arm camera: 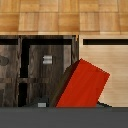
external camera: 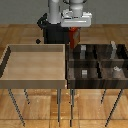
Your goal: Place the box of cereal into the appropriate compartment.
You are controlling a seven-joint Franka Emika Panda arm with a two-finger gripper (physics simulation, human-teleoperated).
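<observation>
The gripper seems to pinch the box of cereal, though its fingers are hidden. The box hangs tilted over the dark bin.

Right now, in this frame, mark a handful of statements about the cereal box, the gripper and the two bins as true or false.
1. The box of cereal is off the surfaces, held at the gripper. True.
2. The box of cereal lies flat in the light wooden tray. False: that tray holds nothing visible.
3. The dark four-section bin sits on the exterior view's right of the light tray. True.
4. The box hangs level and square in the wrist view. False: it is tilted.
5. The box is blue. False: it is red.
</observation>
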